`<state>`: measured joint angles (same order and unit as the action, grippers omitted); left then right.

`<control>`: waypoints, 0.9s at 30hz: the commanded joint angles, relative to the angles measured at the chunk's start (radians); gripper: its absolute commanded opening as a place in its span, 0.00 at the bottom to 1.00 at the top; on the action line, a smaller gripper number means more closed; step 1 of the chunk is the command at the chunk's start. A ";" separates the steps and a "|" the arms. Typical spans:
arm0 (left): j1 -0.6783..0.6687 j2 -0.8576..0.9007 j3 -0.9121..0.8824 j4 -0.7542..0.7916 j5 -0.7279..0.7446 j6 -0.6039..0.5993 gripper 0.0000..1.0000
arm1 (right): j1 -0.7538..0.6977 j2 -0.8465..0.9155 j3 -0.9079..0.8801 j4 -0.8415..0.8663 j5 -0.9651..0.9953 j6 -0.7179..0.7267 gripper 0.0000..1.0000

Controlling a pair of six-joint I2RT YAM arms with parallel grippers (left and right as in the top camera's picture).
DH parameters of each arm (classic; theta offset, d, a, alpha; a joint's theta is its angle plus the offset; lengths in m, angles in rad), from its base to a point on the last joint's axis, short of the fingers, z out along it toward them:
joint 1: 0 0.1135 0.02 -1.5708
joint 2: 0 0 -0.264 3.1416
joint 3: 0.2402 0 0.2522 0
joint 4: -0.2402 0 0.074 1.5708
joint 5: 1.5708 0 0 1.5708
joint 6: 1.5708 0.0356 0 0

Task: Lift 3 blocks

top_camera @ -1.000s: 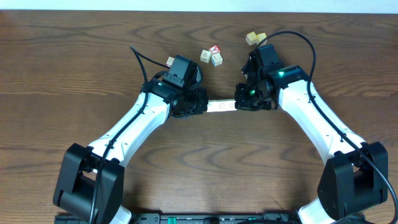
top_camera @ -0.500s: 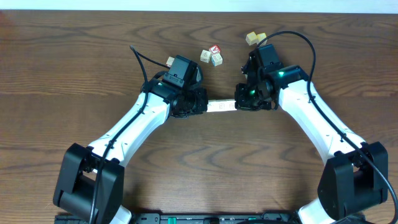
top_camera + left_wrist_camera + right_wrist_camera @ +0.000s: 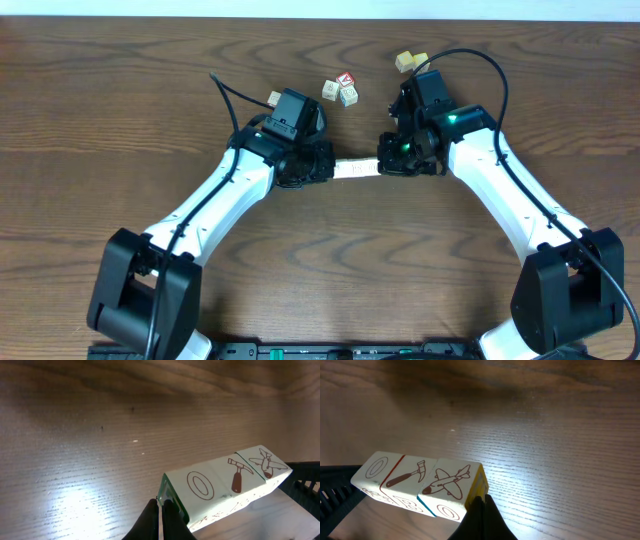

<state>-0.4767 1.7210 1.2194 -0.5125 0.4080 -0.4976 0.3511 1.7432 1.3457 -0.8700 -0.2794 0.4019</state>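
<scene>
In the overhead view the fingertips are mostly hidden under the wrist housings, and only a short strip of the 3 blocks (image 3: 355,169) is seen btwn the arms. The row is clear of the table (image 3: 120,120). In the wrist views the left gripper (image 3: 160,512) & right gripper (image 3: 481,510) are each seen pinched fully closed, tips pressed vs. opposite ends of the row. Ring, hammer & plane marks are legible; lower faces are seen at a slant. A red-topped cluster (image 3: 342,88) & a pale yellow pair (image 3: 410,61) are left well apart.
</scene>
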 commanded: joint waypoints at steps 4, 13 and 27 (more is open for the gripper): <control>-0.063 0.012 0.009 0.047 0.138 -0.006 0.07 | 0.056 -0.023 -0.001 0.044 -0.203 0.015 0.01; -0.064 0.038 0.008 0.047 0.131 -0.013 0.07 | 0.056 -0.023 -0.037 0.086 -0.204 0.032 0.01; -0.064 0.075 0.008 0.058 0.129 -0.013 0.07 | 0.056 -0.023 -0.193 0.249 -0.204 0.085 0.01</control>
<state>-0.4828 1.7920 1.2179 -0.4885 0.3862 -0.5014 0.3511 1.7344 1.1782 -0.6621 -0.2756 0.4522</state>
